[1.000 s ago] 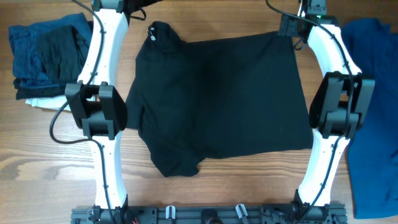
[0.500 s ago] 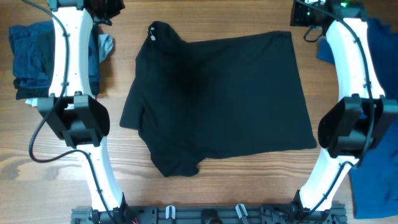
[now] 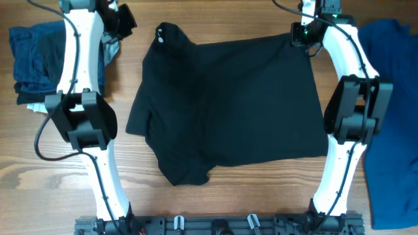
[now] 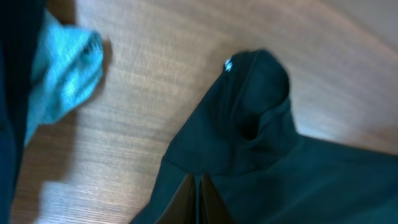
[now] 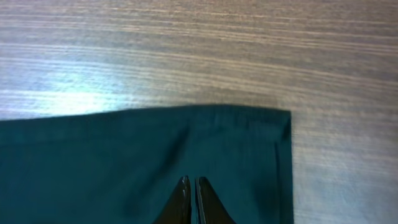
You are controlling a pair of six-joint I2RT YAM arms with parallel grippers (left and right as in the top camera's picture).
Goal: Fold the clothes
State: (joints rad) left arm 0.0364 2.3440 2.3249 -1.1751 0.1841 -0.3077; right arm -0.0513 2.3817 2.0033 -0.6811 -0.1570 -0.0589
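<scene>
On the wooden table (image 3: 39,176), the black T-shirt (image 3: 228,104) lies spread but rumpled, both pairs of jaws pressed together.

Bright, even light, pale glare on the table (image 5: 62,99), left wrist view blurred.

the royal-blue shirt (image 3: 401,52) runs off the overhead view's right edge and lies partly behind the right arm (image 3: 349,52). the left arm (image 3: 81,65) covers part of the dark folded pile (image 3: 32,46). the left wrist view is blurred; the white logo (image 4: 228,63) on the black t-shirt (image 4: 280,168) is unreadable.
</scene>
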